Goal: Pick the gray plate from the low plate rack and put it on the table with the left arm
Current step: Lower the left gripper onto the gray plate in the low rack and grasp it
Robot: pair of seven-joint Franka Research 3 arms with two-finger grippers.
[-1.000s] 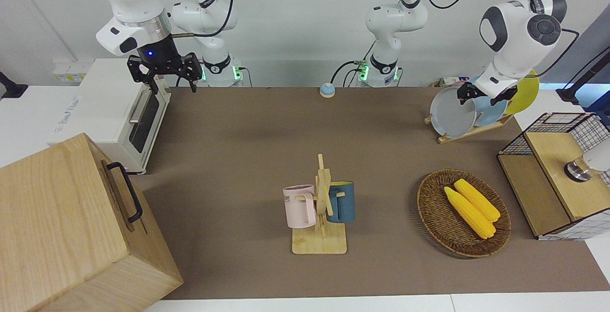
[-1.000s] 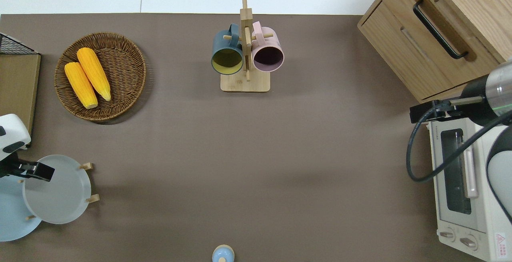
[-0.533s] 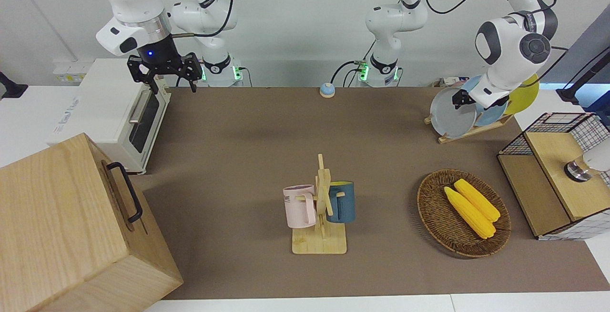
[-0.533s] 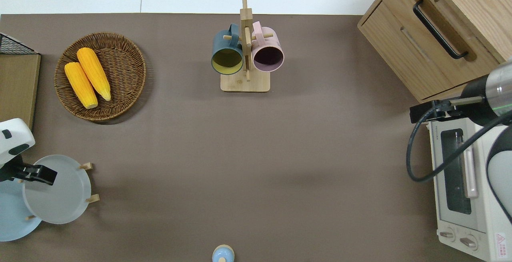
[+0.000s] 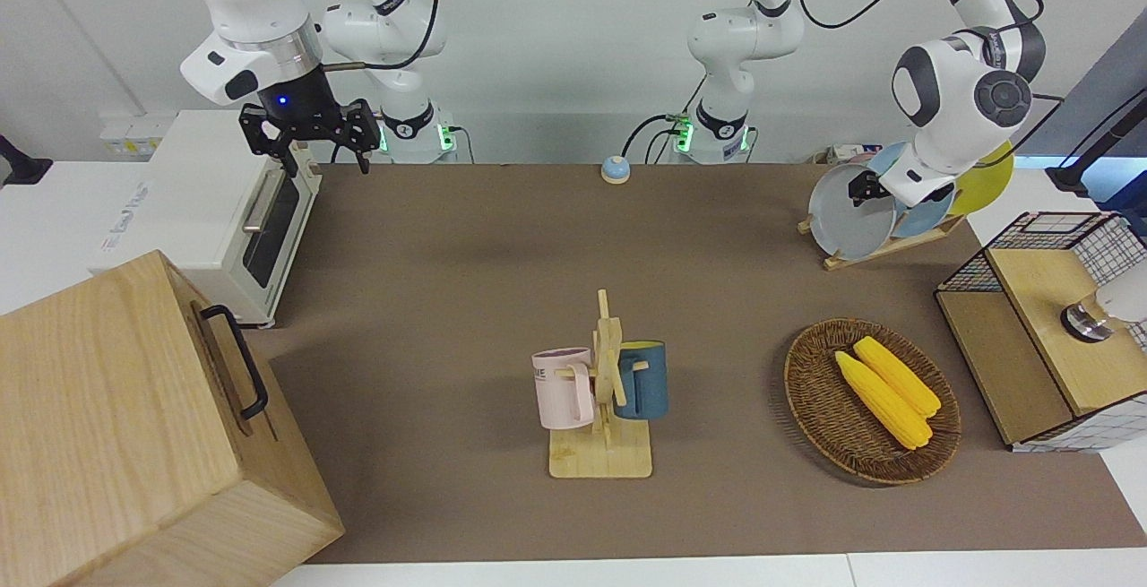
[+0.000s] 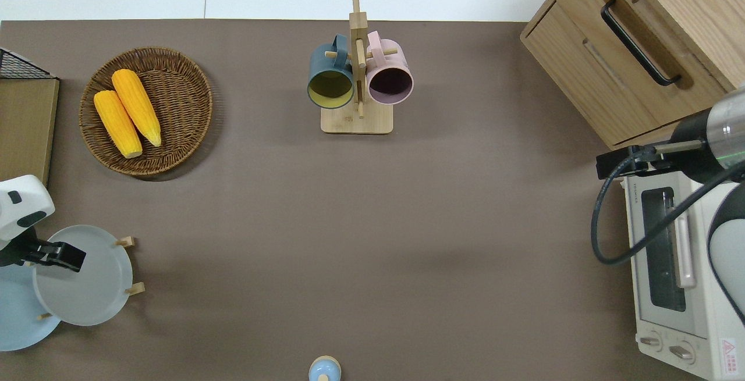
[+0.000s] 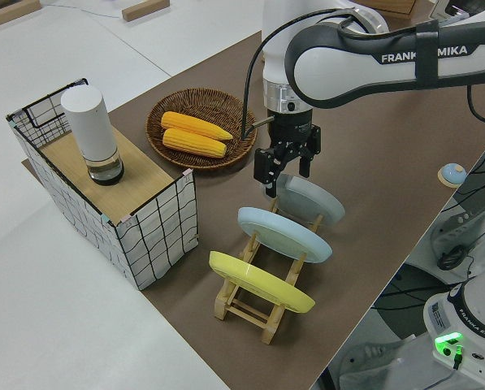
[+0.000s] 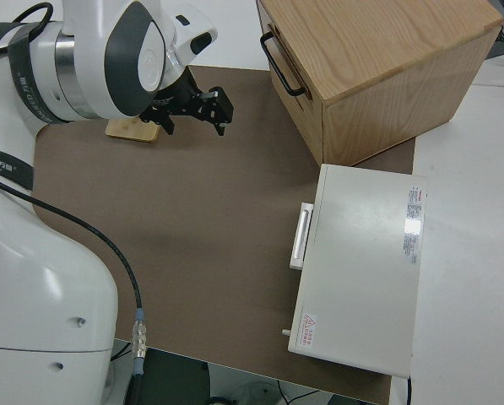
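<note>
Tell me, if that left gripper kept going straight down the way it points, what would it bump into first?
Most likely the gray plate. The left gripper points down with open fingers at the plate's upper rim in the low plate rack. Whether they straddle the rim or sit just beside it is hard to judge.

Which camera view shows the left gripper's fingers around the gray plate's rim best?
The left side view: the open left gripper straddles the upper rim of the gray plate in the low rack. Overhead shows one finger over the plate, the other hidden. Front shows the gripper at the rim, mostly covered by the arm. The right side view misses it.
</note>
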